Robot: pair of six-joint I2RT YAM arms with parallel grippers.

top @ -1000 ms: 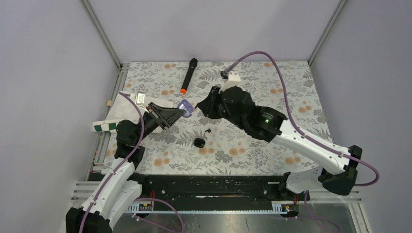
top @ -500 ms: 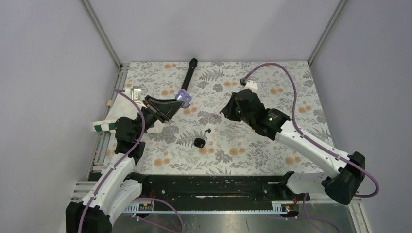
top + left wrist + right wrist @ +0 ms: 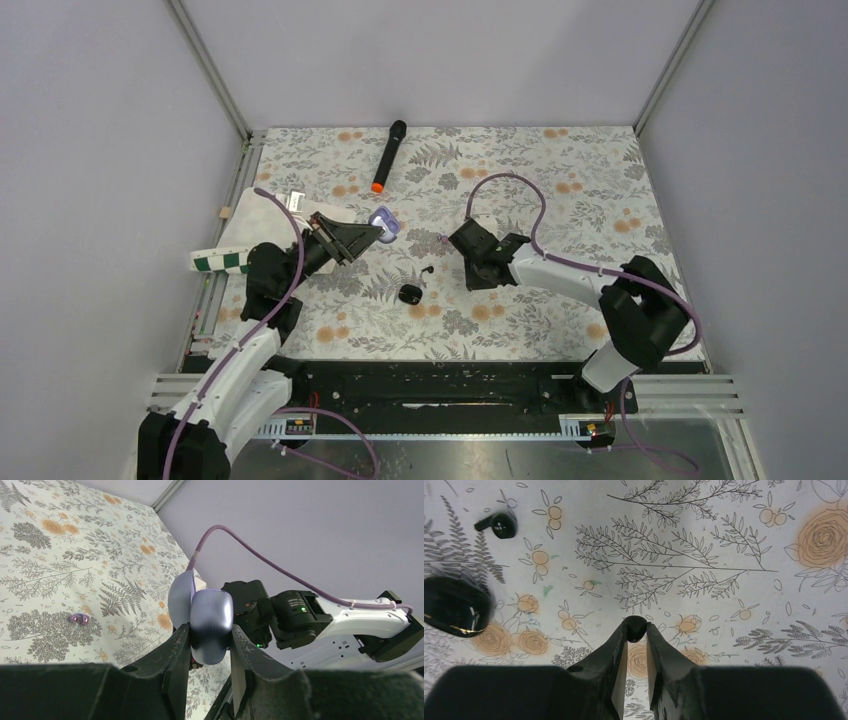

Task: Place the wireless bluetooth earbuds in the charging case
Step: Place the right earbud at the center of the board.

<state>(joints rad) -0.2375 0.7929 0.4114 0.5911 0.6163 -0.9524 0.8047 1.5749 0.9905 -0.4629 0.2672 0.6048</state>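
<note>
Floral cloth covered the bench (image 3: 600, 180), with plain grey walls around it. On it lay the black case (image 3: 408, 293), its lid apparently down, and near it a loose black earbud (image 3: 427, 269). The right jaws were closed on a tiny dark thing at their very tips, most likely the second black earbud (image 3: 636, 630). They held it over bare cloth, off to one side of the case. The left jaws gripped a lavender case (image 3: 211, 625) with its lid open, raised off the bench. A purple earbud (image 3: 79, 619) lay on the cloth, apart from everything else.

The pinch looked risky: with so little of the bud between the tips, it could twist or slip out on the way down. If the black case really was shut, nothing could go in, and the left jaws were busy with the other case. Nothing steadied the glossy black case, so a nudge might slide it or knock the loose bud away. With two sets present, a black bud could also end up in the lavender case.
</note>
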